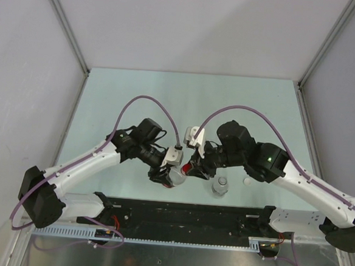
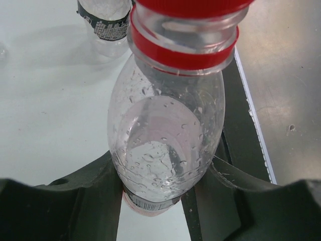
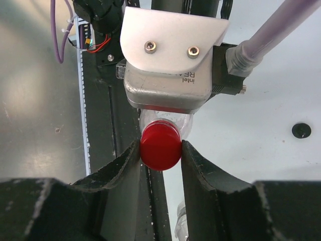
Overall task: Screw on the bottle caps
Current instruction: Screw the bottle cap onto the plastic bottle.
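Observation:
My left gripper (image 2: pixel 161 173) is shut on the body of a clear bottle (image 2: pixel 165 130) that has a red neck ring and droplets inside. On that bottle's mouth sits the red cap (image 3: pixel 160 145), and my right gripper (image 3: pixel 159 148) is shut on it, one finger on each side. From above, both grippers meet near the table's front edge, the left gripper (image 1: pixel 166 172) on the bottle (image 1: pixel 176 179) and the right gripper (image 1: pixel 194 169) on the red cap (image 1: pixel 187 168). A second clear bottle (image 1: pixel 220 186) stands just right of them, with a whitish cap (image 1: pixel 247 181) lying further right.
The black base rail (image 1: pixel 184 215) runs along the near edge right below the held bottle. The second bottle's dark label (image 2: pixel 106 22) shows at the top of the left wrist view. The left arm's wrist camera housing (image 3: pixel 173 65) hangs just beyond the cap.

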`<state>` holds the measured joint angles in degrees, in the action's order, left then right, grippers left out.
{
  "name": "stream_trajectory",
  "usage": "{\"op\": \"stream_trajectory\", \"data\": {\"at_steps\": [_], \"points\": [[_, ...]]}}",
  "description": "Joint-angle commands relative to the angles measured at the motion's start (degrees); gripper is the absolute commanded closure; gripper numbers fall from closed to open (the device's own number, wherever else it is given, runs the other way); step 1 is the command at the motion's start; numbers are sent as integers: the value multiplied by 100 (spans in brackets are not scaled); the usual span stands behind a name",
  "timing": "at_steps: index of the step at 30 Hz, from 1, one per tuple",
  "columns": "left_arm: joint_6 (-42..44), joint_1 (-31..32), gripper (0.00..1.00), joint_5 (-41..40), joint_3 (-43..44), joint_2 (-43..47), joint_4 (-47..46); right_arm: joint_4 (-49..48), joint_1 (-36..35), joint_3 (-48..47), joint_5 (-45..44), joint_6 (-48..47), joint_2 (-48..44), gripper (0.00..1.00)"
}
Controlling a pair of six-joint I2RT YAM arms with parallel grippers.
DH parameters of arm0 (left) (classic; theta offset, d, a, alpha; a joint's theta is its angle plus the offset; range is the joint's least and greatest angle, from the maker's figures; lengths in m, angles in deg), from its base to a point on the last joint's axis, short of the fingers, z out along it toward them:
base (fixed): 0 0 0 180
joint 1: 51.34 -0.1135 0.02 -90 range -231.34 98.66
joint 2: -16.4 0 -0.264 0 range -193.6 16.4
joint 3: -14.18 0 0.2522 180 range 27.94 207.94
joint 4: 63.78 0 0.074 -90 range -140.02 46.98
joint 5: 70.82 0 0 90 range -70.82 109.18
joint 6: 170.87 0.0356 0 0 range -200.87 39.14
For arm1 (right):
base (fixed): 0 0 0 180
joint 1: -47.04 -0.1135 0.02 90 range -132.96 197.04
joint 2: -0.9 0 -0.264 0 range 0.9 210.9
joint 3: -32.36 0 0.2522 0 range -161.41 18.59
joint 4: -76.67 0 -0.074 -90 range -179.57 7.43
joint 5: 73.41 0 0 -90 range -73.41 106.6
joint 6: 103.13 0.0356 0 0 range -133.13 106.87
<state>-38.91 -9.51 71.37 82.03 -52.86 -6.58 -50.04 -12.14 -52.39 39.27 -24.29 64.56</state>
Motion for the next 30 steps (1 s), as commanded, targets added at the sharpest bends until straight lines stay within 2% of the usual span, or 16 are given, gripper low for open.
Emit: {"op": "stream_trajectory", "data": {"at_steps": [1,18,23,30], "points": [[-140,-102,46,268,502,109,-315,200,-115,-162,-65,128,81,62],[155,-282,46,522,326,243,-316,267,-113,-158,-438,183,149,62],[17,-286,46,564,581,122,-330,-51,-126,-162,-154,203,306,61],[-141,-289,45,358,939,-29,-488,-349,-133,-161,-570,735,368,61]]}}
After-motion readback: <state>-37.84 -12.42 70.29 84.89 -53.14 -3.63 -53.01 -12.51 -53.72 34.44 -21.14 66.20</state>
